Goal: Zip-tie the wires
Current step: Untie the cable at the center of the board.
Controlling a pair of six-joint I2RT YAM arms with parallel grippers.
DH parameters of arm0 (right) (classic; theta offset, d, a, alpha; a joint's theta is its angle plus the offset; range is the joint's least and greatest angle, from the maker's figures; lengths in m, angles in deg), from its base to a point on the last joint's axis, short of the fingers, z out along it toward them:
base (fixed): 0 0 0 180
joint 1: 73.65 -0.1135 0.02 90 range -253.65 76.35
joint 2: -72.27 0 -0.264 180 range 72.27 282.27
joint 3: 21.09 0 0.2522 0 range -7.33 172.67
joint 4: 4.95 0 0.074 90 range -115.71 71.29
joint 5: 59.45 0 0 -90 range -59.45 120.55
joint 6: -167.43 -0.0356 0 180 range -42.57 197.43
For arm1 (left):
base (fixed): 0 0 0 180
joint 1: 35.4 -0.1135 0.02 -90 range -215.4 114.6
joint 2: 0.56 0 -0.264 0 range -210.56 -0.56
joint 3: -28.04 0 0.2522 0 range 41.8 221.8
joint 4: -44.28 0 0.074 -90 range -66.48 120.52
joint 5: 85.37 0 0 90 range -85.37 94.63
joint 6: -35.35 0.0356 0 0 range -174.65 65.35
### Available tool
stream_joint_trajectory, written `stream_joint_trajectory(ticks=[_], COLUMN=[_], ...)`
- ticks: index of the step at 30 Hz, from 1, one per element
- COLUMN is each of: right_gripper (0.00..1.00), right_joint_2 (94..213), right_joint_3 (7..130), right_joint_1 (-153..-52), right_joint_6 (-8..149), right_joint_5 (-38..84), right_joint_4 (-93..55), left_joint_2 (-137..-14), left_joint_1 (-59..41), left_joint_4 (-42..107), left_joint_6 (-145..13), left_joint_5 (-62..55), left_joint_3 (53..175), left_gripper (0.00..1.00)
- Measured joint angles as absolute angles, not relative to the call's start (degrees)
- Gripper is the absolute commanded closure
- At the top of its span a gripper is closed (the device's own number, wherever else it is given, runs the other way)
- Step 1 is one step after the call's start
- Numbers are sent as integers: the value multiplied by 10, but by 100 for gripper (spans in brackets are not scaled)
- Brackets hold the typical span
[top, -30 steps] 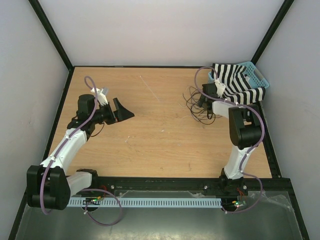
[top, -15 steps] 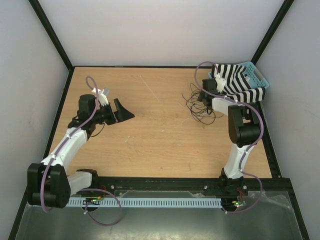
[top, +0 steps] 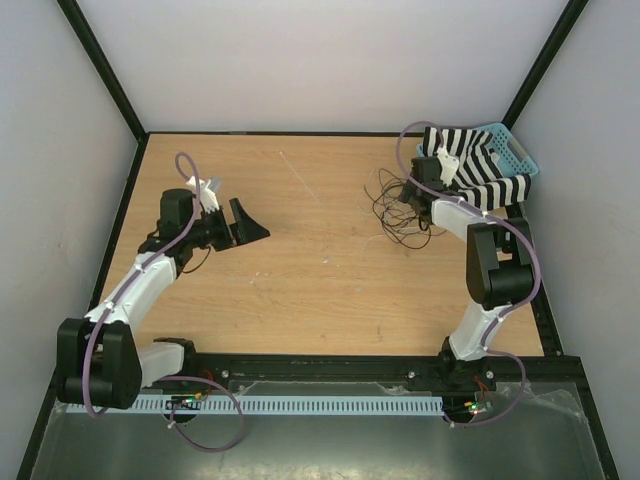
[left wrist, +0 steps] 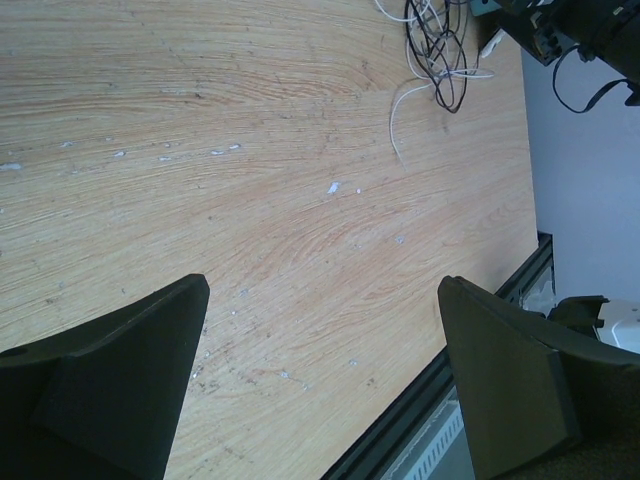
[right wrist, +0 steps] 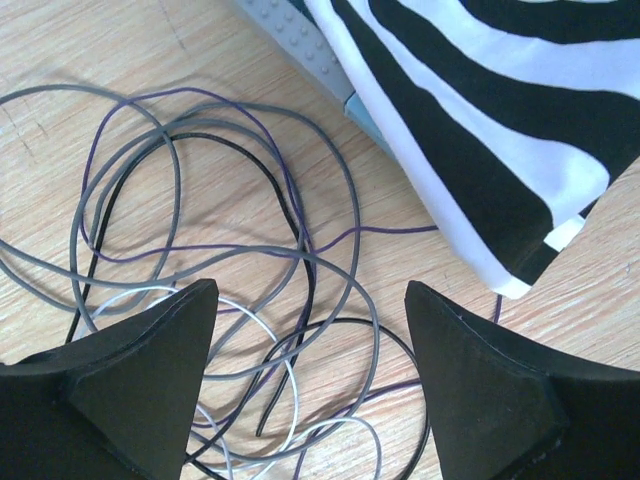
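The wires (top: 392, 212) lie in loose loops on the wooden table (top: 300, 280) at the right rear; in the right wrist view they (right wrist: 230, 290) show as thin grey, black, purple and white strands. My right gripper (top: 408, 195) hovers over them, open and empty, its jaws either side of the loops (right wrist: 310, 330). My left gripper (top: 252, 222) is open and empty over bare table at the left, far from the wires, which show at the top of the left wrist view (left wrist: 435, 50).
A blue basket (top: 515, 155) at the right rear corner holds a black-and-white striped cloth (top: 480, 170) that hangs over its edge next to the wires (right wrist: 500, 130). A black frame rail (top: 380, 365) runs along the table's near edge.
My right gripper has moved a little toward the rear over the wires, and its arm has shifted right. My left arm has barely moved.
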State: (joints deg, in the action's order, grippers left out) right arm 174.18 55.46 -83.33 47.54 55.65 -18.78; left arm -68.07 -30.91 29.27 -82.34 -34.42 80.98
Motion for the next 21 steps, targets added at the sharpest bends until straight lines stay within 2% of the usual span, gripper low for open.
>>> stream_joint_trajectory(ticks=[4,10,16,21], right_gripper=[16,28,52,87], right_joint_2=[1758,1806,1846,1852], right_joint_3=[575,609,623,627], right_joint_1=[-825,-810,-807,-807], right_joint_6=[476,472,467,474], right_joint_5=[560,567,574,584], right_joint_4=[-188,-188,-189,-189], left_joint_2=[-687,-690,-696,-697], left_joint_1=[-309,-309,-309,-309], left_joint_4=[292,293,292,292], left_joint_6=[-823,-821,-820,-817], left_joint_5=[-345,-348,-352,-358], left_joint_3=[810,810,811,811], left_gripper=[1,1,8,14])
